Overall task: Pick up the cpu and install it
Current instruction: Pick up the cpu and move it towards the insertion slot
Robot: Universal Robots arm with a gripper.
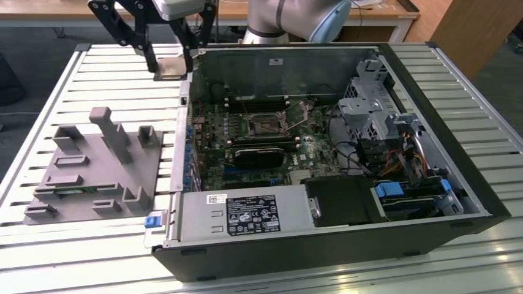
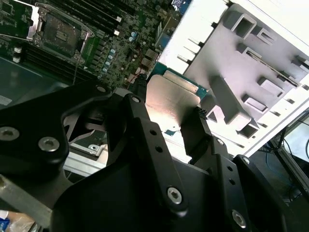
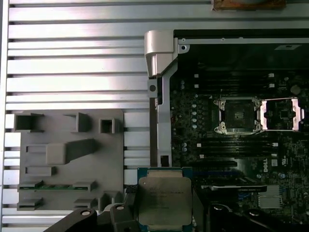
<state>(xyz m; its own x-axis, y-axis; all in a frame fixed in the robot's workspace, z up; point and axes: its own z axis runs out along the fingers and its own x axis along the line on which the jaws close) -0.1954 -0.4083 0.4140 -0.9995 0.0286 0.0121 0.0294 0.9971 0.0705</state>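
The cpu is a flat square chip with a shiny silver top and a green edge. It hangs in the air, pinched between the black fingers of my gripper. In the exterior view it is above the slatted table, just outside the far left corner of the open computer case. Both wrist views show the cpu clamped on two opposite sides by the gripper. The empty socket lies on the motherboard with its metal frame flipped open.
A grey plastic fixture with raised blocks lies on the slatted table beside the case. Inside the case are a black block, a drive cage, cables and a power supply.
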